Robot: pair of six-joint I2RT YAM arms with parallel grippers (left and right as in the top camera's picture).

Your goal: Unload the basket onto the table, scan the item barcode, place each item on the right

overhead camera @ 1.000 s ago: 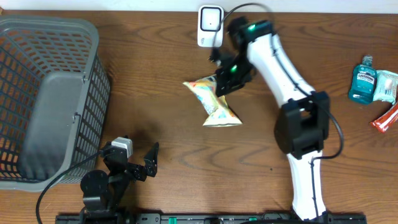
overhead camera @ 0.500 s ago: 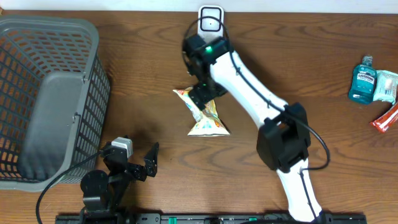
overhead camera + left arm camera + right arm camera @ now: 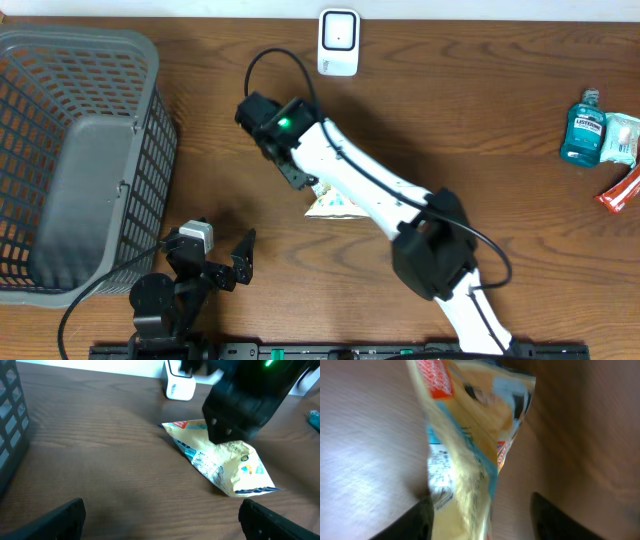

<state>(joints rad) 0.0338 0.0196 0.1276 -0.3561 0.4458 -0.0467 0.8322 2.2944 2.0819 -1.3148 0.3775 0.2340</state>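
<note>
Grey mesh basket (image 3: 150,140) stands left on the tabletop (image 3: 500,120). The snack bag (image 3: 220,462) lies mid-tabletop, plain from the left wrist, half-hidden overhead; right end effector (image 3: 482,510) straddles it, parted; left end effector (image 3: 160,510) wide.

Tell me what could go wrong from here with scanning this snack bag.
The right pincer straddles the snack bag with a gap on one side, so closing may pinch only a crinkled fold and the bag could slip. The bag lies apart from the scanner, and its fine print may end up facing away from it.
</note>
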